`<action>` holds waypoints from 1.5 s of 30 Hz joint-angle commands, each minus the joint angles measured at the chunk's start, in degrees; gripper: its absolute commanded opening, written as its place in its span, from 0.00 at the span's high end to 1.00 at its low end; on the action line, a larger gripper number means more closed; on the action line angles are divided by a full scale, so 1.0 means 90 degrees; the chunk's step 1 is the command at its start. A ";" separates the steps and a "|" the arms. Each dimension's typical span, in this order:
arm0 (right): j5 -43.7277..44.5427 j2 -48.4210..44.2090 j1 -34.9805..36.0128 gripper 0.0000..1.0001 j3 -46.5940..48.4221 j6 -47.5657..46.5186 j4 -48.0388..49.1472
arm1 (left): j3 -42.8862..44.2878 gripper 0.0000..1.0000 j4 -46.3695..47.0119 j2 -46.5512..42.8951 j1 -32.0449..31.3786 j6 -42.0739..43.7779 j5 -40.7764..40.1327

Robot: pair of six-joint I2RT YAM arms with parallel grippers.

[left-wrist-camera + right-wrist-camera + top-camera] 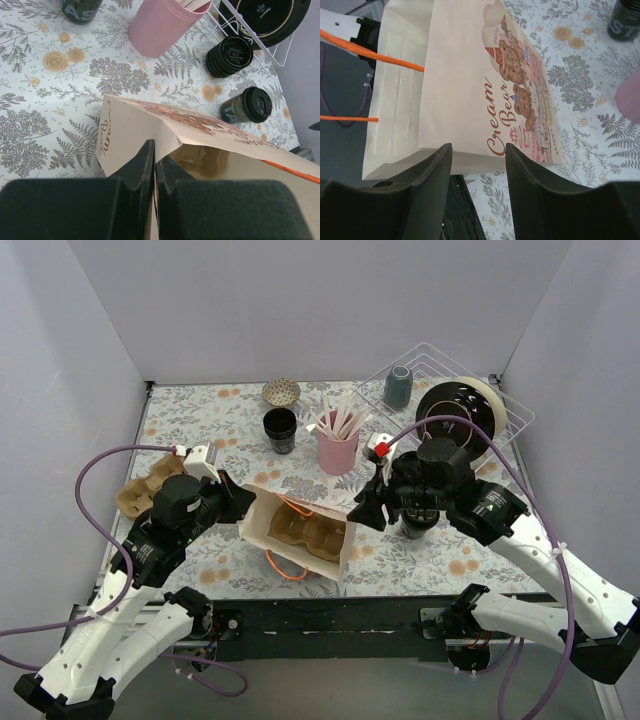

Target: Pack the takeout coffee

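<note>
Left jaws are clamped shut on the paper bag's [130, 130] rim. Right jaws sit half open and empty, facing the bag. The 1 lidded coffee [247, 105] stands loose on the desk [50, 100], mid-right of the left wrist view. Next, I'd guess, the right jaws need to grip it.

**Lidded coffee cup stands upright, untouched**

The takeout coffee [247, 105], a small dark cup capped with a glossy black round lid, stands upright on the flowered table [75, 100], pale lettering showing on its side. From the left gripper [154, 152] it lies ahead and to the right, well apart. From overhead it is largely hidden, just behind the right gripper [365, 510], whose spread fingers are clear of it.
</note>
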 commanded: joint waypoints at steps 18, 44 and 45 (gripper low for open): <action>0.1984 0.0566 0.0048 0.48 0.2113 0.0627 -0.0120 | 0.0855 1.00 -0.0769 0.0445 -0.0005 -0.1979 -0.0774; 0.1701 0.2051 0.0399 0.53 0.4538 0.3879 -0.4222 | 0.1402 1.00 -0.1873 0.1617 -0.0014 -0.3630 -0.0503; 0.1692 0.2061 0.0419 0.53 0.4460 0.3898 -0.4271 | 0.1393 1.00 -0.1922 0.1637 -0.0005 -0.3669 -0.0473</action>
